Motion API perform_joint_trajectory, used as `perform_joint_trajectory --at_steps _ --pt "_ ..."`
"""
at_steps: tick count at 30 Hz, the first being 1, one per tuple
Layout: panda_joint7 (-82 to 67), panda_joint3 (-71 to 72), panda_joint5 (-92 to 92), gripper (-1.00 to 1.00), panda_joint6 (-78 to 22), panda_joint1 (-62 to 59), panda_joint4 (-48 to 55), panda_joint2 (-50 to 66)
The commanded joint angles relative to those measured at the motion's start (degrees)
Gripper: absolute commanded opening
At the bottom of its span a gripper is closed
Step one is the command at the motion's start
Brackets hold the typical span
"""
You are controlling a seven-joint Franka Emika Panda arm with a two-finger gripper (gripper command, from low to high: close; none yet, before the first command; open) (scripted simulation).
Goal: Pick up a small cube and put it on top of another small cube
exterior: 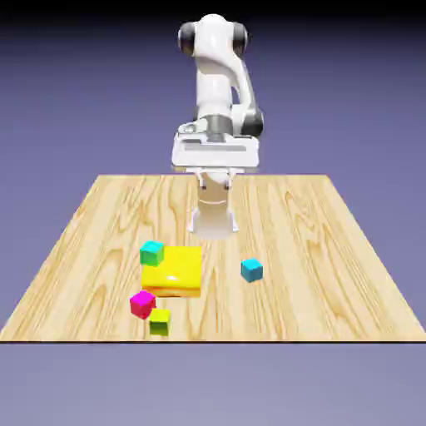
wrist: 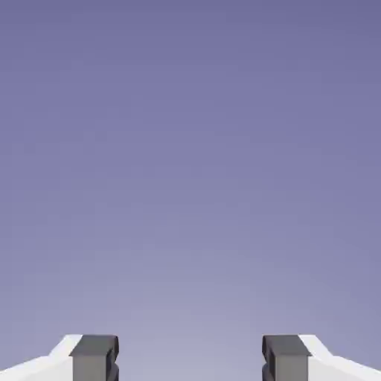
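Note:
Several small cubes lie on the wooden table (exterior: pixel 316 250) in the exterior view. A teal cube (exterior: pixel 152 252) touches the far left corner of a big yellow block (exterior: pixel 173 270). A cyan cube (exterior: pixel 251 269) sits alone to the right. A magenta cube (exterior: pixel 142 304) and a lime cube (exterior: pixel 159 321) lie close together near the front edge. My gripper (exterior: pixel 215 177) hangs high over the table's far side, well away from all cubes. In the hand view the gripper (wrist: pixel 190 361) is open, its fingertips (wrist: pixel 94 357) wide apart with only backdrop between them.
The flat yellow block is much wider than the small cubes and lies between the teal cube and the magenta and lime pair. The table's front edge (exterior: pixel 213 340) runs just below the lime cube.

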Motion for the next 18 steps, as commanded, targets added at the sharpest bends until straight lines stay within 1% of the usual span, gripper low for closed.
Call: perform_joint_trajectory --at_steps 1,18 --pt "0.14 0.68 -0.26 0.00 -2.36 0.46 0.66 2.08" --pt "2.58 12.19 -4.74 0.00 -42.48 8.34 11.80 37.38"
